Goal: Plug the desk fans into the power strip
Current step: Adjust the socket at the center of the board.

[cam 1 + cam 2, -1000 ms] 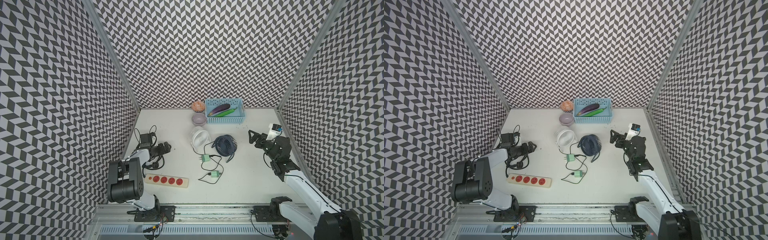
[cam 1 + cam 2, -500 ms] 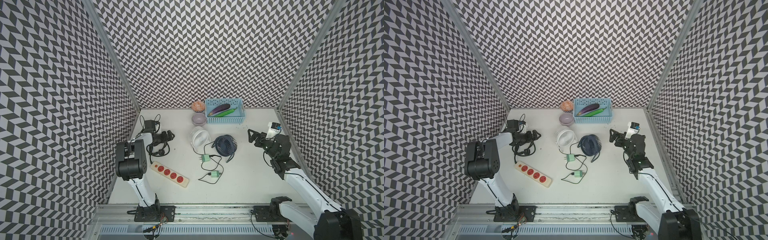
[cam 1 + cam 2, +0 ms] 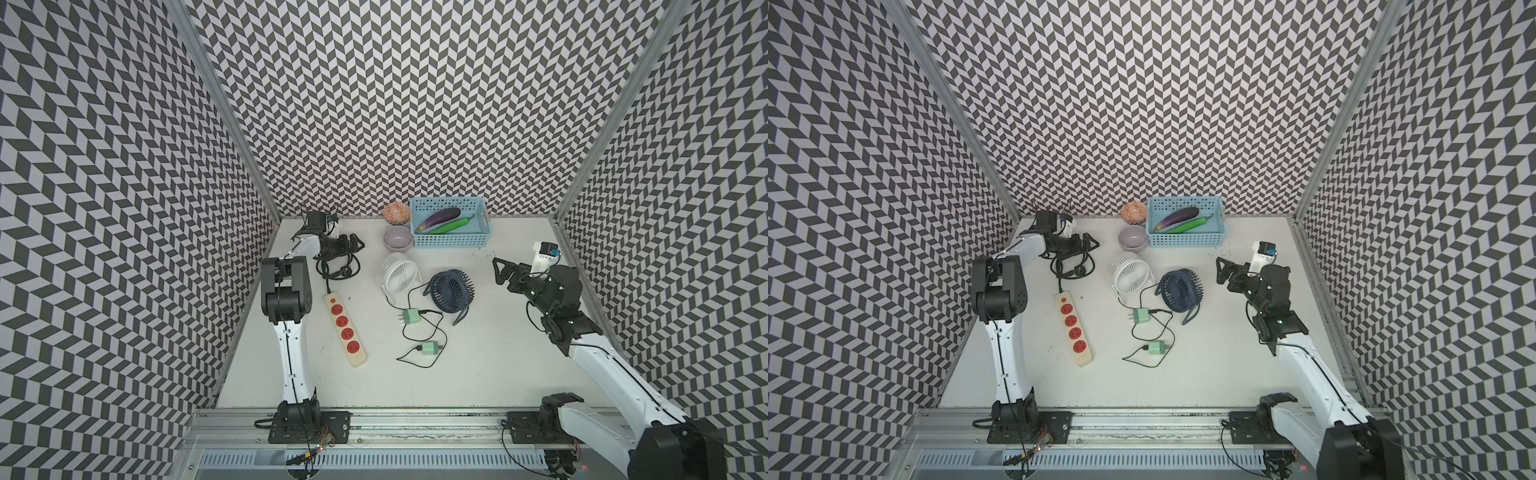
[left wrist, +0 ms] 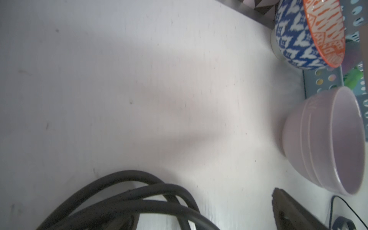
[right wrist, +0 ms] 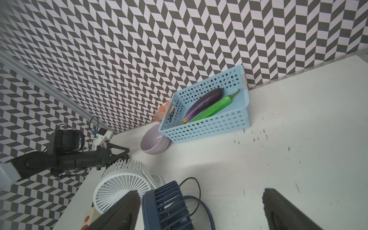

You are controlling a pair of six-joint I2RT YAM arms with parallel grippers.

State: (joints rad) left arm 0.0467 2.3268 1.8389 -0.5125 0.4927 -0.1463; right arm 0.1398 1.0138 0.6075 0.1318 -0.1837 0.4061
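Along front rail we log open table. One strip, two fans, two plugs. Left gripper, right gripper: jaws wide.

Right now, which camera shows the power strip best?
The top views: both show the whole strip, red sockets up. The right wrist view catches only one end; the left wrist view shows just its black cord.

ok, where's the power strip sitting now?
In both top views the power strip lies on the table's left side, just right of the left arm, its black cord coiled beyond its far end; the white fan is further right.
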